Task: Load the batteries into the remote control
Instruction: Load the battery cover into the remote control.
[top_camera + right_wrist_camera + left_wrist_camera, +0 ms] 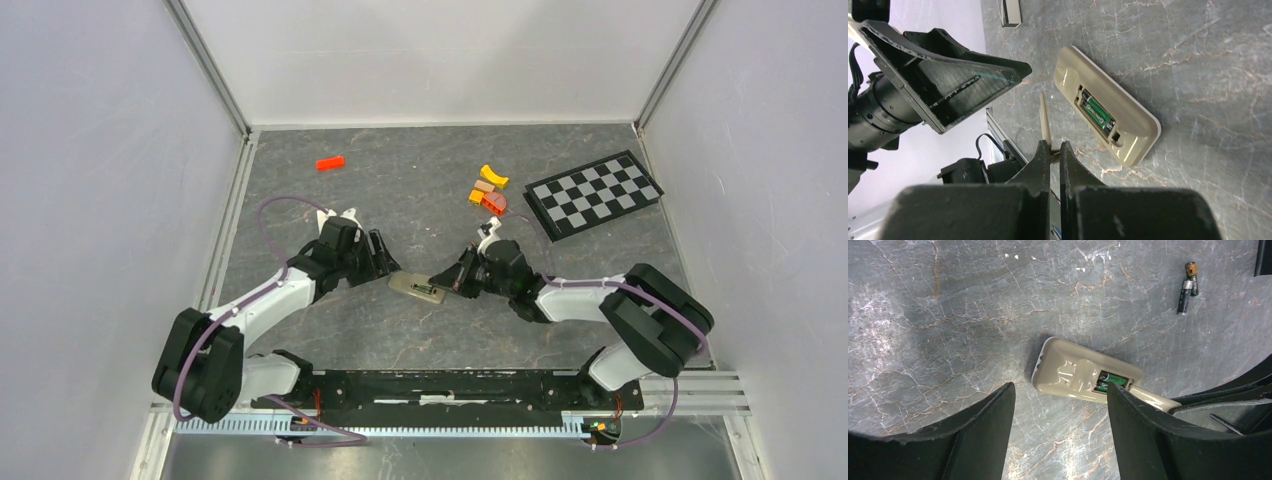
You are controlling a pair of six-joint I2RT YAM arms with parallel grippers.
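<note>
The remote control is lying back-up near the middle of the tabletop, between the two arms. Bare stone-patterned surface is lying open all round it. Its battery recess is standing uncovered, and a green-labelled battery is sitting inside. White lettering is showing on the green label, but it is too small to read.

In the left wrist view, two more batteries are lying close together, well apart from the remote; their print is not legible either.

The left end effector is hovering just beside the remote with its jaws standing wide apart, gripping nothing. The right end effector is pinching closed on a thin tan cover, holding it edge-on just beside the remote.

A checkerboard is lying near the far right corner, with a cluster of orange and yellow blocks just beside it. A lone orange block is lying toward the far left, leaving the middle free.
</note>
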